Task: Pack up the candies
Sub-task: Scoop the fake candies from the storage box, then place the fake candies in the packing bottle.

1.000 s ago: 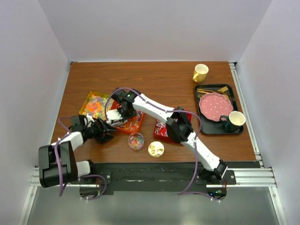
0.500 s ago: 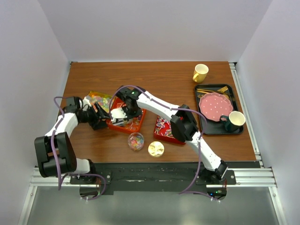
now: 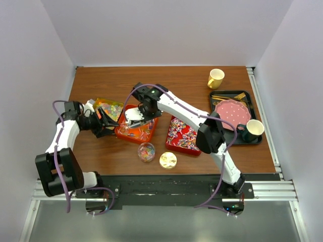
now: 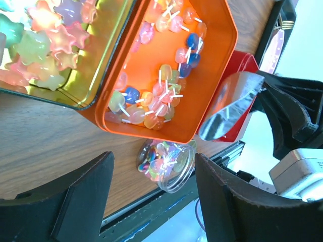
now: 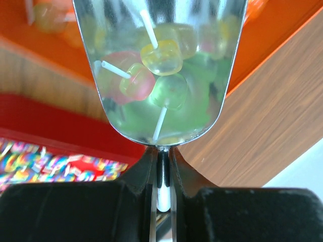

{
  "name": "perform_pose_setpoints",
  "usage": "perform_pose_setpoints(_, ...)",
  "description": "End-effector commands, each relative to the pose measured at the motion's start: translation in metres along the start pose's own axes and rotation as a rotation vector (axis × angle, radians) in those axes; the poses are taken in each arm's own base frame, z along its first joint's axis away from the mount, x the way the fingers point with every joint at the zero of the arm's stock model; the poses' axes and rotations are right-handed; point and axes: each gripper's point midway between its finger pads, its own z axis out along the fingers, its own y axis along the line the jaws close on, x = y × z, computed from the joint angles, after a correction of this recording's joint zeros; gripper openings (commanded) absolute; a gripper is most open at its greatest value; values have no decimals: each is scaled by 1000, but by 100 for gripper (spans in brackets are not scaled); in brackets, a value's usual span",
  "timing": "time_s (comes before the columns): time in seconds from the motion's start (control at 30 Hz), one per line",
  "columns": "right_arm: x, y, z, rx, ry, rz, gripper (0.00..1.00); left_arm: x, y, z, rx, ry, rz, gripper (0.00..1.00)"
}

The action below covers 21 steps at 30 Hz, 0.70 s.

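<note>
My right gripper (image 5: pixel 161 174) is shut on the handle of a metal scoop (image 5: pixel 161 65). The scoop holds a few yellow, pink and green stick candies and hangs over the orange tray (image 3: pixel 143 135) of similar candies (image 4: pixel 161 96). In the top view the right gripper (image 3: pixel 140 114) is above that tray's back edge. My left gripper (image 3: pixel 105 122) is open and empty, just left of the orange tray. A small clear jar (image 3: pixel 146 152) partly filled with candies stands in front of the tray. It also shows between my left fingers (image 4: pixel 75 201) in the left wrist view (image 4: pixel 169 161).
A yellow tin (image 3: pixel 107 108) of star gummies sits left of the orange tray. A red tray (image 3: pixel 182 134) of wrapped candies lies to the right. A round gold lid (image 3: pixel 168 160) is beside the jar. A black tray (image 3: pixel 223 139) holds a pink plate (image 3: pixel 232 114) and a dark cup (image 3: pixel 251 130). A yellow mug (image 3: pixel 215 78) stands behind.
My left gripper has risen beside the orange tray. My right gripper has moved back and right over the tray with the scoop.
</note>
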Motion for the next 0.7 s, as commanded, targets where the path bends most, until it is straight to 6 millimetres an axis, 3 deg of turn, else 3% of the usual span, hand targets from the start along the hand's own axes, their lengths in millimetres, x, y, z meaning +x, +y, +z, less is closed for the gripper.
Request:
perform_pose_setpoints(0.0, 20, 14, -48, 29, 75, -1, 0, -3, -8, -6, 42, -37, 84, 70)
perform_pose_setpoints(0.17, 29, 47, -74, 37, 193, -116, 0, -31, -3, -15, -45, -137, 244, 70)
perform_pose_setpoints(0.33, 34, 77, -88, 23, 373, -210, 0, -47, -7, -19, -59, -196, 284, 70)
perform_pose_setpoints(0.67, 23, 97, -100, 27, 590, -317, 0, -53, -16, -21, -36, -216, 290, 70)
